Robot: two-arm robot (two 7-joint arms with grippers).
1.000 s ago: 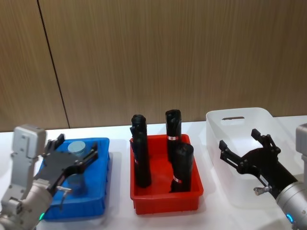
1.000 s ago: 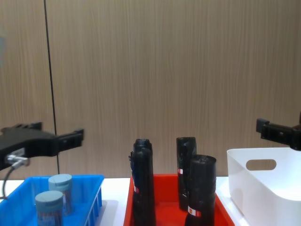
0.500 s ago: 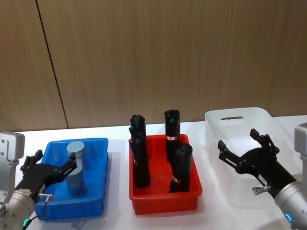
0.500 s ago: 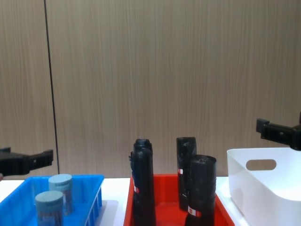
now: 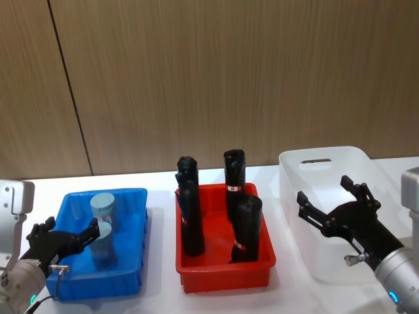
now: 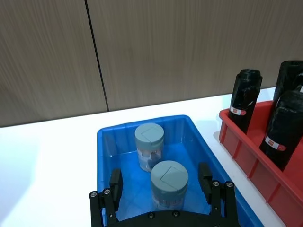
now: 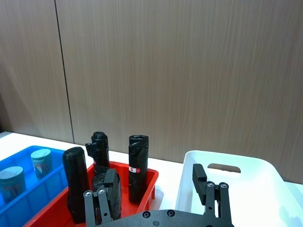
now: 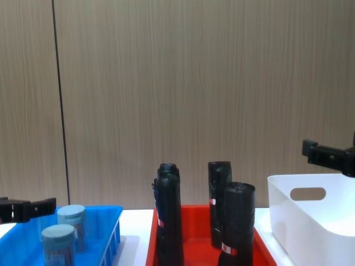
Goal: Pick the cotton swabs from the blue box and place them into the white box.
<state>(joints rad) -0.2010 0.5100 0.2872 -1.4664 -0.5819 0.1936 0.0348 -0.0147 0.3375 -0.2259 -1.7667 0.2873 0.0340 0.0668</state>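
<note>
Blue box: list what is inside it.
Inside the blue box stand two lidded jars of cotton swabs, one behind the other. The open left gripper covers part of the near floor.

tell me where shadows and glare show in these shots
Head view: even light, a soft grey shadow on the table beside the blue box. Left wrist view: jar lids evenly lit, no glare, dull sheen on the black rolls. Chest view: the same soft shadow right of the blue box.
</note>
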